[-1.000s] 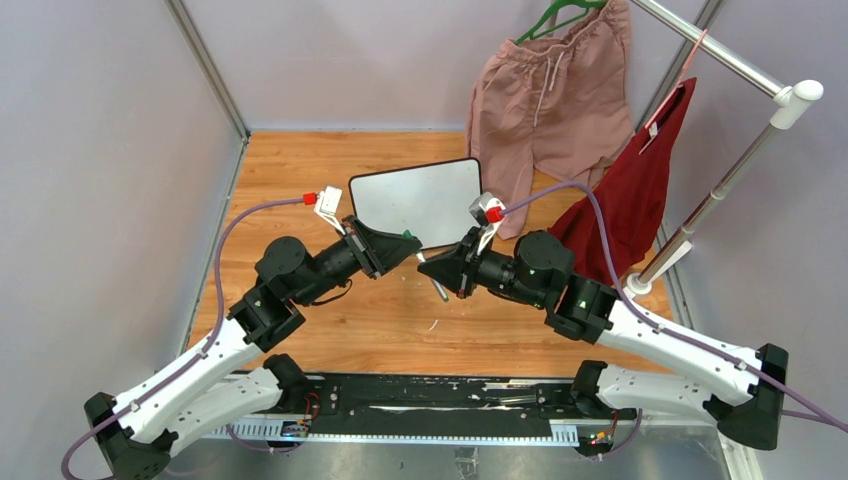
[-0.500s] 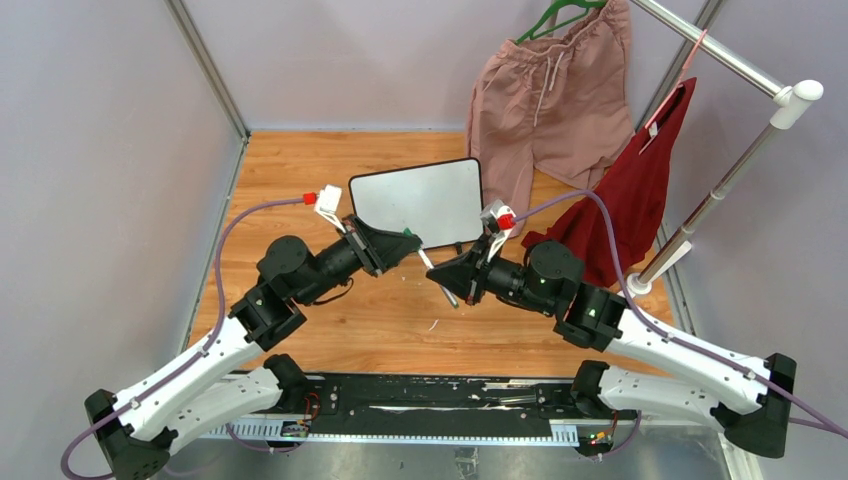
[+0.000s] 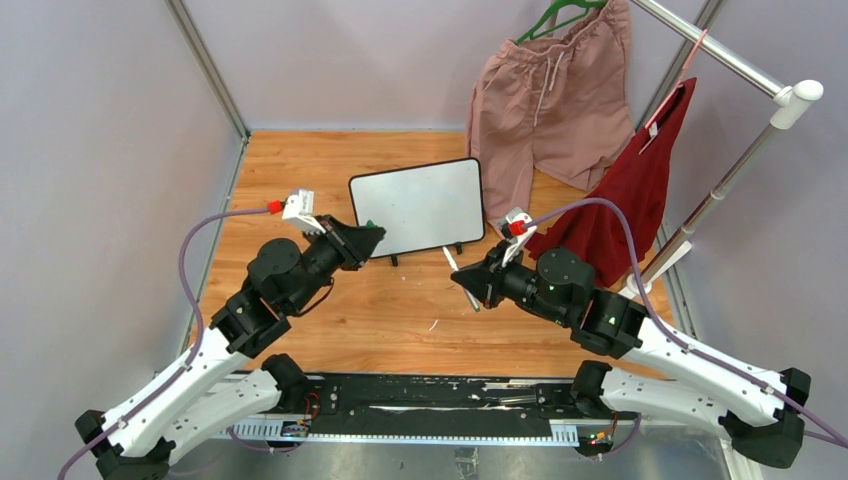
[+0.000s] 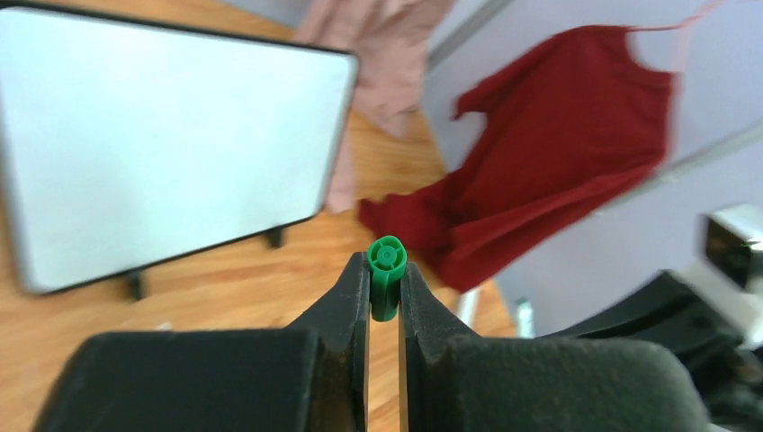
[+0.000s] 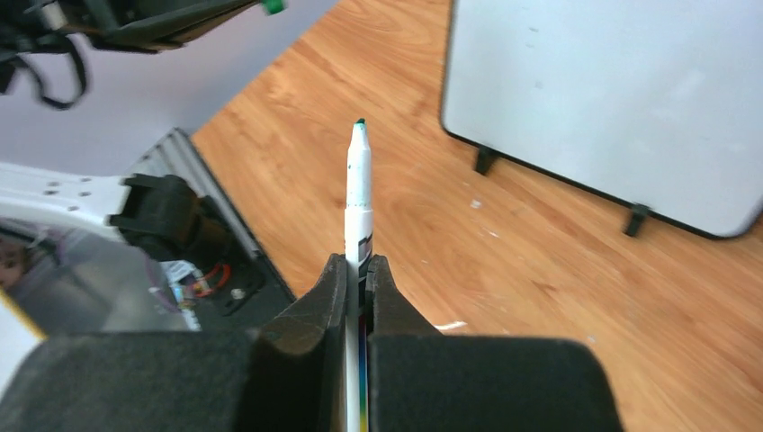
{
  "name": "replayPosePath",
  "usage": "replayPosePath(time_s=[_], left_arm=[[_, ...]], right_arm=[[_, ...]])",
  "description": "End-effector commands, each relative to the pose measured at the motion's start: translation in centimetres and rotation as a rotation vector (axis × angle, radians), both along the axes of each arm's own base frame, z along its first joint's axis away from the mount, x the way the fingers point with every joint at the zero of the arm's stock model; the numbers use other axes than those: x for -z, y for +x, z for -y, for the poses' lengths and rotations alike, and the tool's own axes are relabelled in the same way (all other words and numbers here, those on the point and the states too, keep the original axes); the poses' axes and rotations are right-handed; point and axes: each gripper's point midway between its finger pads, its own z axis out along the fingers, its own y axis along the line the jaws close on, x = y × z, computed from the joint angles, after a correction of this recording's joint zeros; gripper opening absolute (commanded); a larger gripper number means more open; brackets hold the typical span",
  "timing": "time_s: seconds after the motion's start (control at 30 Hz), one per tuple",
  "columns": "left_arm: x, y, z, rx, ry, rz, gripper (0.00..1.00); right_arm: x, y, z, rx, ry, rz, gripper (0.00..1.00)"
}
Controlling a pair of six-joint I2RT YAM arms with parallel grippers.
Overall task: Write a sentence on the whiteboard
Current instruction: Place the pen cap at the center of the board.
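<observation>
Pulled apart now, the left gripper (image 4: 384, 272) pinches the cap (image 4: 387, 259), the right gripper (image 5: 358, 270) the bared marker (image 5: 359, 184); centre-frame board (image 3: 420, 205) blank, writing unstarted.

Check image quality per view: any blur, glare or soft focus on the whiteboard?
Top external: sharp, even light, whiteboard reads dull grey, no hotspot. Left wrist: green cap crisp, whiteboard and red garment blurred. Right wrist: marker in focus, whiteboard slightly soft, no glare.
</observation>
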Motion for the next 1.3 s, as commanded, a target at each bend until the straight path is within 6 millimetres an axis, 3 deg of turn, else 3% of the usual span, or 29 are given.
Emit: replayPosePath(time_s=[0.0, 0.1, 0.2, 0.37, 0.6, 0.93, 1.27], left_arm=[[7.2, 0.3, -6.6, -0.254, 0.328, -0.164, 0.02], [12.0, -0.8, -9.1, -0.311, 0.485, -0.288, 0.12], [16.1, -2.0, -9.8, -0.301, 0.56, -0.397, 0.21], [21.4, -2.9, -8.6, -0.25, 0.586, -0.538, 0.2], [26.9, -2.3, -6.6, -0.197, 0.637, -0.683, 0.17], [30.6, -1.8, -5.5, -0.156, 0.665, -0.786, 0.2], [32.2, -2.1, -5.9, -0.166, 0.695, -0.808, 0.3]], right_arm=[[0.5, 2.0, 3.7, 0.176, -0.124, 0.05, 0.0], [1.4, 2.4, 4.9, 0.221, -0.163, 0.064, 0.0], [2.4, 2.6, 5.2, 0.235, -0.188, 0.064, 0.0], [3.8, 2.7, 5.1, 0.231, -0.214, 0.058, 0.0], [4.4, 2.4, 5.4, 0.222, -0.221, 0.055, 0.0], [5.0, 2.0, 6.2, 0.231, -0.22, 0.045, 0.0], [4.6, 2.2, 6.9, 0.259, -0.22, 0.061, 0.0]])
